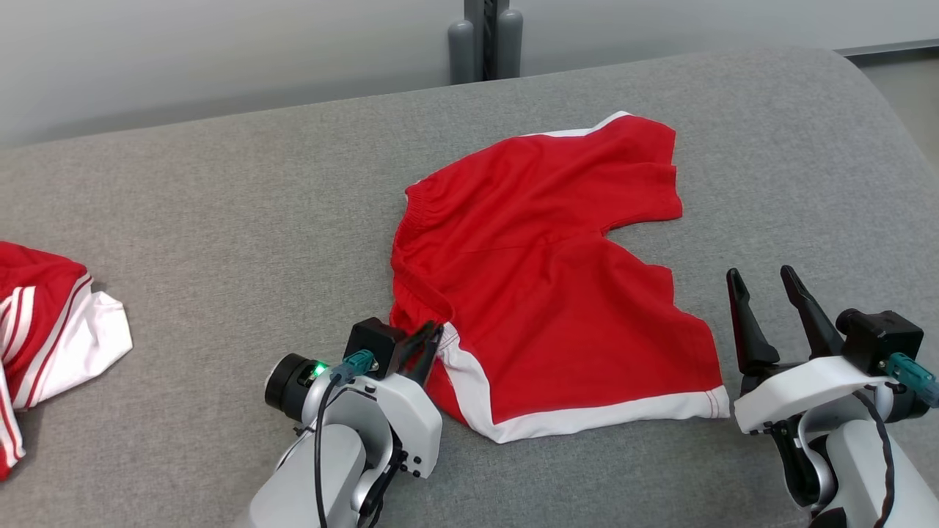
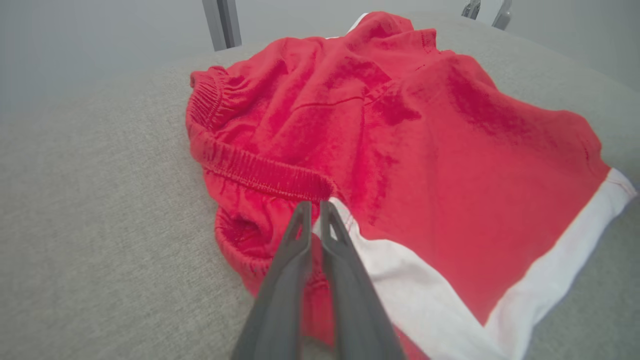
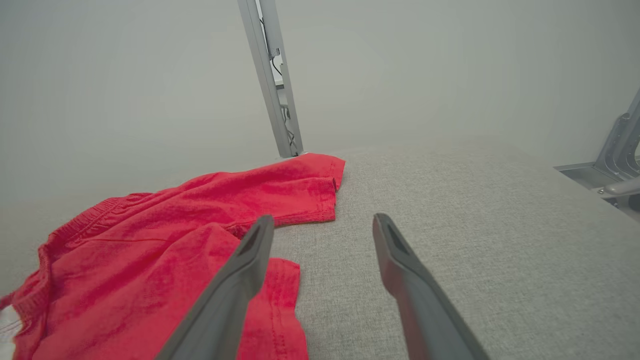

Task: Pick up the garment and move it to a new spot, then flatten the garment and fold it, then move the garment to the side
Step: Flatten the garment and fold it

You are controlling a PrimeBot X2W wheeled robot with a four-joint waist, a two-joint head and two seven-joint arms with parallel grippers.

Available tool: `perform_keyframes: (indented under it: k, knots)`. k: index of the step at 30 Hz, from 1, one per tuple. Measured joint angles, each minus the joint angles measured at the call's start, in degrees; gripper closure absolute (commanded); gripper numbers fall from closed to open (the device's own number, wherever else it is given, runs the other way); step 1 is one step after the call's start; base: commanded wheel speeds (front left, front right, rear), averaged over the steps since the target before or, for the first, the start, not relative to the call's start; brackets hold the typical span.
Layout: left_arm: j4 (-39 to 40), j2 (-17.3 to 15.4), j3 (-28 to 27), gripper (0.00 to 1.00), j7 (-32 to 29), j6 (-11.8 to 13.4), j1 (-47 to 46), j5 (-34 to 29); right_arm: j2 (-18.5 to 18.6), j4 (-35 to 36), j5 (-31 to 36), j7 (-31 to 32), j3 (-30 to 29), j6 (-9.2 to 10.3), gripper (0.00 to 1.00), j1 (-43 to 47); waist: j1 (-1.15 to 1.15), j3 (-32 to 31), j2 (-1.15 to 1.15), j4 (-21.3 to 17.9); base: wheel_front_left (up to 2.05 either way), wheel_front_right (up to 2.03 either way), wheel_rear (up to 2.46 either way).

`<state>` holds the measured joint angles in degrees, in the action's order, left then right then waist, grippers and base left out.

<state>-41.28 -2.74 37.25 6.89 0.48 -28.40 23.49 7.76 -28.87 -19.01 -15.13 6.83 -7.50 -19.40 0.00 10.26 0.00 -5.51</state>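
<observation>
The garment (image 1: 543, 249) is a pair of red shorts with white trim, spread on the grey padded surface (image 1: 220, 220). My left gripper (image 1: 429, 337) is at its near-left corner, where the elastic waistband meets the white side stripe. In the left wrist view the left gripper (image 2: 315, 212) has its jaws pressed together on a pinch of the garment (image 2: 425, 150) there. My right gripper (image 1: 763, 282) stands open just right of the near leg hem, with nothing between its fingers. In the right wrist view the right gripper (image 3: 322, 225) is over bare surface, with the garment (image 3: 175, 235) to its left.
A second red and white garment (image 1: 44, 323) lies bunched at the surface's left edge. Grey metal posts (image 1: 484, 40) rise behind the far edge. The surface curves away at the right, by a metal frame (image 3: 615, 165).
</observation>
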Motion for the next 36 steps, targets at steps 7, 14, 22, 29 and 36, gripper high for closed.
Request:
perform_keyframes:
  k: [7, 14, 22, 29, 36]
  knots:
    - [-0.54, -0.15, -0.33, 1.00, 2.40, -0.16, -0.09, 1.23, 0.12, -0.14, 0.69, -0.01, -0.77, 0.01, 0.00, 0.54, 0.00, -0.70, 0.00, 2.20, 0.00, 0.00, 0.00]
    - [-0.70, -1.81, -2.46, 1.00, 4.34, 0.98, 1.75, 3.08, -0.09, -0.57, 1.12, -0.01, -0.60, 0.01, 0.00, 1.16, 0.00, -2.41, 0.00, 4.93, 0.00, 0.00, 0.00]
    - [4.50, -3.64, -6.46, 1.00, 7.56, 2.20, 6.00, 4.88, -0.32, 1.93, 1.16, -0.01, 0.09, 0.01, 0.00, 2.44, 0.00, -4.35, 0.00, 7.47, 0.00, 0.00, 0.00]
    - [16.81, -5.46, -12.38, 0.98, 8.03, 2.97, 12.82, 2.50, -0.51, 5.11, 1.14, -0.01, 0.58, 0.01, 0.00, 4.88, 0.00, -6.41, 0.00, 9.66, 0.00, 0.00, 0.00]
    - [27.72, -3.14, -19.12, 0.00, 8.09, 2.89, 21.28, -3.75, -1.31, 5.91, 1.07, -0.01, 1.13, 0.00, 0.00, 6.76, 0.00, -7.12, 0.00, 10.76, 0.00, 0.00, 0.00]
